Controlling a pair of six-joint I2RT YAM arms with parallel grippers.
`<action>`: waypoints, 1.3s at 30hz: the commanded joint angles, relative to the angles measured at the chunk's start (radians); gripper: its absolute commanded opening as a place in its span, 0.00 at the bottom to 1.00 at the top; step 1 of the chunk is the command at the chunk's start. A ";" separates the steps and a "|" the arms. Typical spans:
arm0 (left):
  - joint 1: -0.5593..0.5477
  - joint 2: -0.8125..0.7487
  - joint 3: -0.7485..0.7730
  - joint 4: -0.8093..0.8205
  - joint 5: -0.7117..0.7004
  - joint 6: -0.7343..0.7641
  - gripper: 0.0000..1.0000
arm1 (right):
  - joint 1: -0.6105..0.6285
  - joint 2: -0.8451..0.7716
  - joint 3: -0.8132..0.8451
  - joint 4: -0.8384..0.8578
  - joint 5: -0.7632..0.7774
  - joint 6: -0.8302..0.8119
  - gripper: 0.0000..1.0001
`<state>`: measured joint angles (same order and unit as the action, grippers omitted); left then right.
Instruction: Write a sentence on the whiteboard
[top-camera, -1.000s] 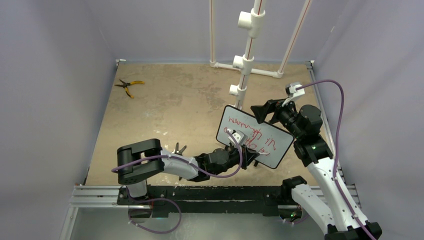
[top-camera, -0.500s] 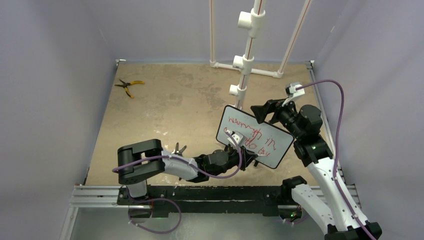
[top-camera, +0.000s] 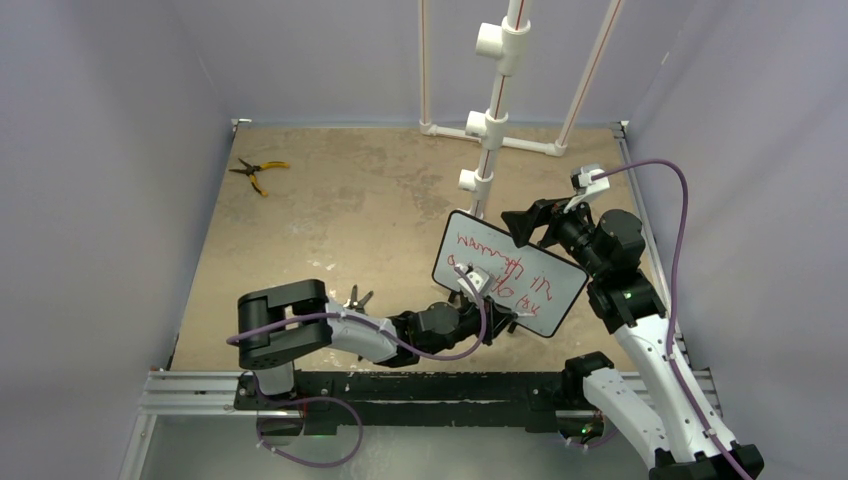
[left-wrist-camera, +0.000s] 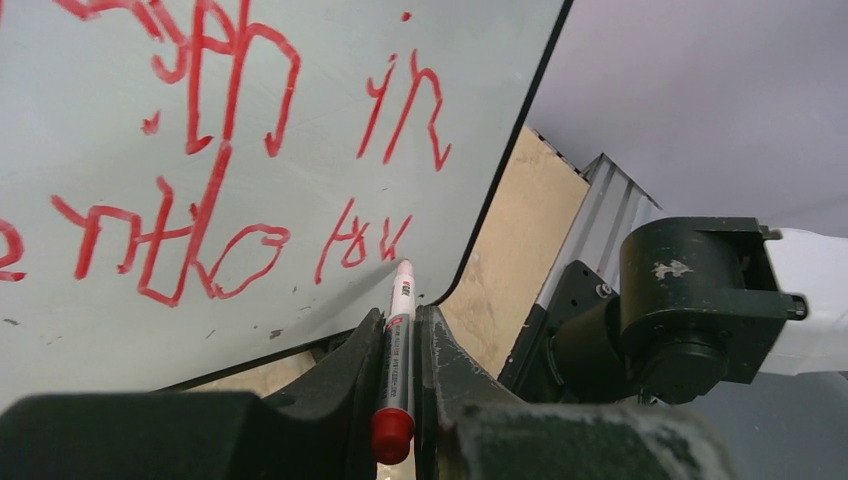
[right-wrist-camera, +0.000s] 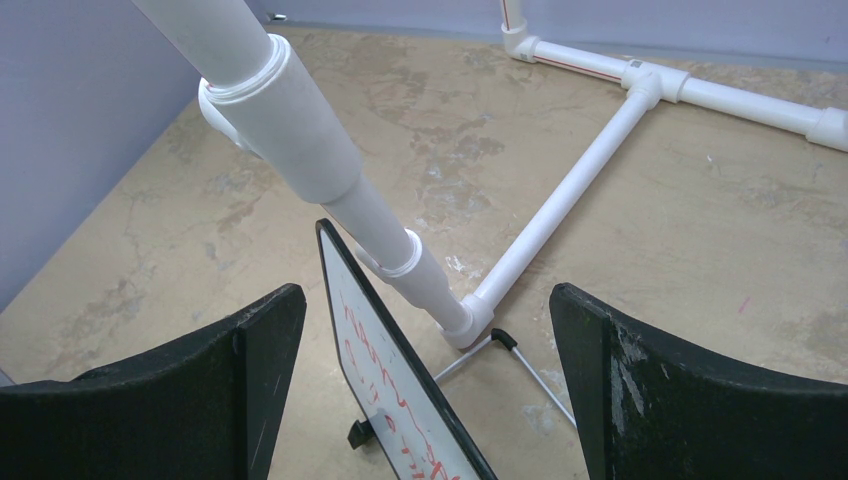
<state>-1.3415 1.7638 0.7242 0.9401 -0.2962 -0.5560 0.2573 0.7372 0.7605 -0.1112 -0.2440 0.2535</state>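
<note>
My left tool (left-wrist-camera: 400, 318) pinches the marker (left-wrist-camera: 402, 290) near the edge of the whiteboard (left-wrist-camera: 480, 100); pressing hard could tip it or run the sentence (left-wrist-camera: 200, 240) off.

From my station I count one whiteboard (top-camera: 566, 284) carrying two lines of red writing (top-camera: 503, 268), one marker (left-wrist-camera: 398, 335), one pair of yellow-handled pliers (top-camera: 256, 172), one white pipe frame (top-camera: 489, 126) and one small dark tool (top-camera: 357, 297) I can't identify. Two grippers: the left gripper (left-wrist-camera: 400, 318) and the right gripper (right-wrist-camera: 425, 297).
</note>
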 joint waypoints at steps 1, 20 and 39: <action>-0.026 -0.024 0.058 0.026 0.007 0.035 0.00 | 0.004 -0.012 -0.006 0.023 0.018 -0.003 0.95; -0.024 0.025 0.114 0.017 -0.025 0.068 0.00 | 0.004 -0.017 -0.007 0.021 0.017 -0.003 0.95; -0.024 -0.007 0.026 0.006 -0.076 0.047 0.00 | 0.004 -0.017 -0.007 0.021 0.017 -0.002 0.95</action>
<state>-1.3643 1.7847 0.7753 0.9302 -0.3386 -0.5056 0.2573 0.7307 0.7601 -0.1116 -0.2440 0.2539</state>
